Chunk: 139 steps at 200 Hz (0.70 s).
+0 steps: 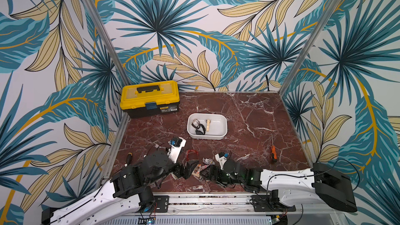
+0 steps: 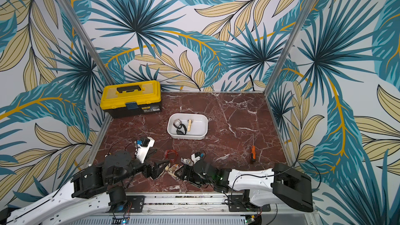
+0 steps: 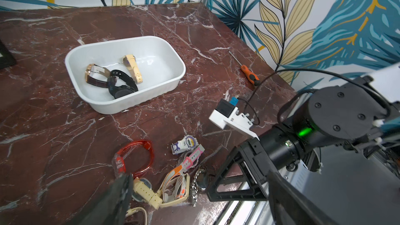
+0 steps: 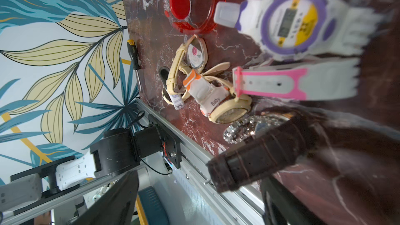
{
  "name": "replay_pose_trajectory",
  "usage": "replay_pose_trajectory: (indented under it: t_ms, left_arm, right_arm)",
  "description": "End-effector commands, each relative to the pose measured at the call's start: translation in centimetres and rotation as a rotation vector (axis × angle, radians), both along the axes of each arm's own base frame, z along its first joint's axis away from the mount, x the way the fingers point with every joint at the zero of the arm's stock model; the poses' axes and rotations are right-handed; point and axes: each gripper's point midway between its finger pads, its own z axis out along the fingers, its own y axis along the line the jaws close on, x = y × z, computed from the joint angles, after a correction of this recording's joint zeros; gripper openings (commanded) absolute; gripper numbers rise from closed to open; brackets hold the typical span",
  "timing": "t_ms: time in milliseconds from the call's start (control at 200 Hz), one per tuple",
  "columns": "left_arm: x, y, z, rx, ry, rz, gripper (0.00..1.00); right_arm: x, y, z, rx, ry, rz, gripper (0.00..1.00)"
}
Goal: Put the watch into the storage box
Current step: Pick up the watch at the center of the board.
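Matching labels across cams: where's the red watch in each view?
Top view: red watch, nearer the camera than storage box.
Top view: same spot.
Left wrist: beside watch pile, on storage box side.
Right wrist: present, partly cropped.
Shared landmark: purple-and-white watch beside it.

Robotics lab test cell, not a lived-in room. Printed leaf panels [image 1: 164, 18] on aluminium posts [image 1: 103, 33] close three sides of a marble-print table [image 1: 249, 109]. The left arm [image 1: 86, 204] and right arm [image 1: 285, 178] are bolted to a slotted rail [image 1: 205, 201] at the front edge, with an exposed cable [image 3: 307, 69]. A toolbox [image 1: 149, 96] and screwdriver [image 1: 273, 154] sit on the table.
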Motion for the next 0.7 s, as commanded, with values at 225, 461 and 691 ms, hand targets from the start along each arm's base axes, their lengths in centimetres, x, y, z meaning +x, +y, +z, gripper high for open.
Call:
replay_pose_trajectory:
  t_ms: [225, 461, 691]
  left_arm:
    - [-1.8, -0.2, -1.2, 0.147, -0.2, -0.011, 1.0]
    - [-2.1, -0.6, -1.3, 0.175, -0.281, -0.016, 1.0]
    - [-2.7, -1.3, -1.5, 0.171, -0.305, -0.046, 1.0]
  right_arm:
    - [0.4, 1.0, -0.9, 0.045, 0.044, -0.106, 0.83]
    - [0.9, -0.1, -0.2, 0.011, 0.001, -0.145, 0.79]
    - [1.1, -0.6, -0.7, -0.017, 0.001, -0.165, 0.74]
